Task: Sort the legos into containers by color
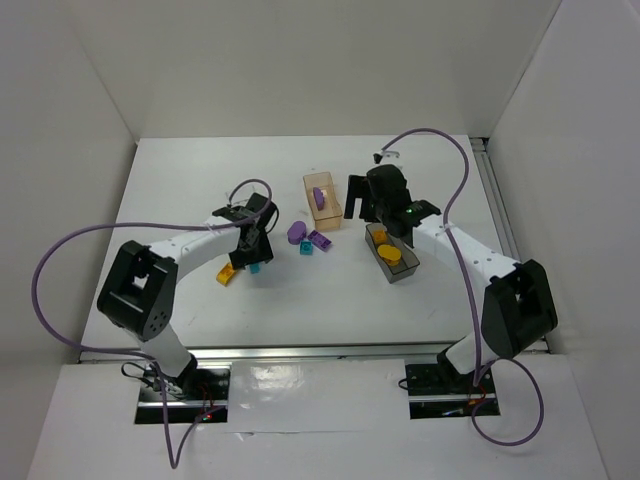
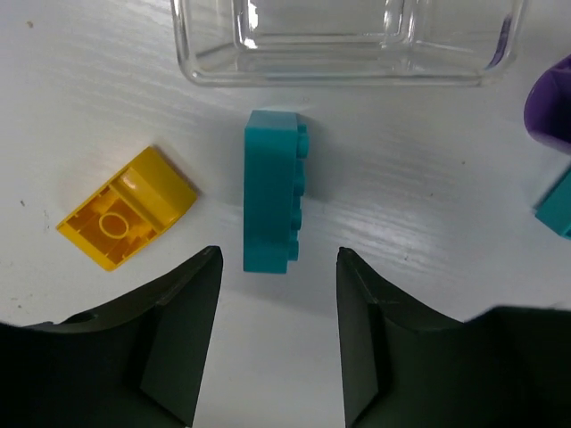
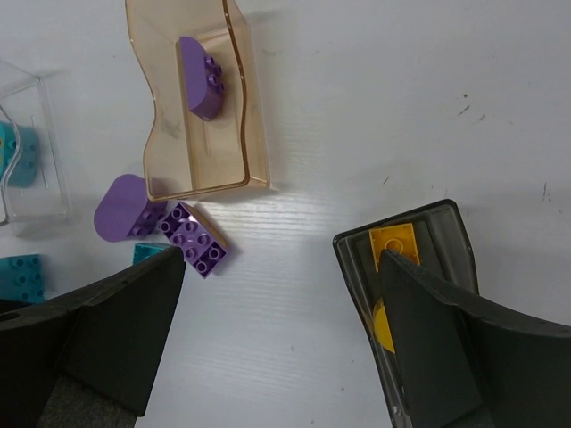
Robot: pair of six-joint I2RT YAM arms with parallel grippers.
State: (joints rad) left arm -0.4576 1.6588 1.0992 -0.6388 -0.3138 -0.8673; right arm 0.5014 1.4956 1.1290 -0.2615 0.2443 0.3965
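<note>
The left pincer [image 2: 278, 260] is closing but still partly open and holds nothing, with the near end of the teal brick [image 2: 272, 192] just between its fingertips. The brick lies on the surface [image 2: 428, 223], its long axis running straight ahead toward the clear bin [image 2: 339, 76], so the jaws bracket its narrow width. The right pincer [image 3: 284, 259], likewise open and empty, hovers well apart, beside the dark grey bin [image 3: 446, 218]
</note>
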